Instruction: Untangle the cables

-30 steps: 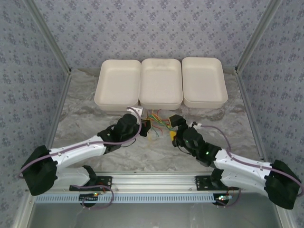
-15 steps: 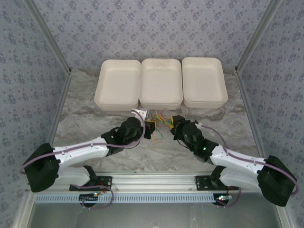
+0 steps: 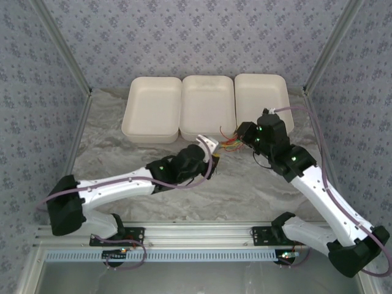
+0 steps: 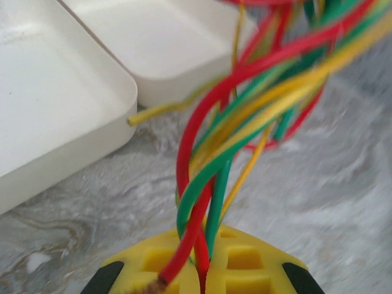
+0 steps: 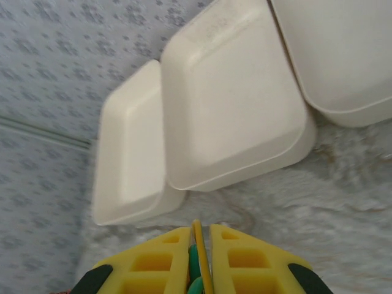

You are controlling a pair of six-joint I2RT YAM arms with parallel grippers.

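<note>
A twisted bundle of thin red, green and yellow cables [image 3: 231,144] hangs stretched between my two grippers, lifted above the marble table in front of the middle tray. My left gripper [image 3: 214,160] is shut on one end; in its wrist view red and green cables [image 4: 205,202] run up out of the yellow fingers [image 4: 245,263] and twist together. My right gripper [image 3: 245,139] is shut on the other end; a yellow cable [image 5: 200,245] and a green cable [image 5: 195,269] show pinched between its yellow fingers [image 5: 159,263].
Three white trays stand in a row at the back: left tray [image 3: 152,109], middle tray [image 3: 208,105] and right tray [image 3: 263,105]. Metal frame posts and patterned walls bound the table on both sides.
Both grippers lifted the bundle and moved right. The right arm swung up and back toward the right tray, and the left arm reached further out, stretching the cables between them.
</note>
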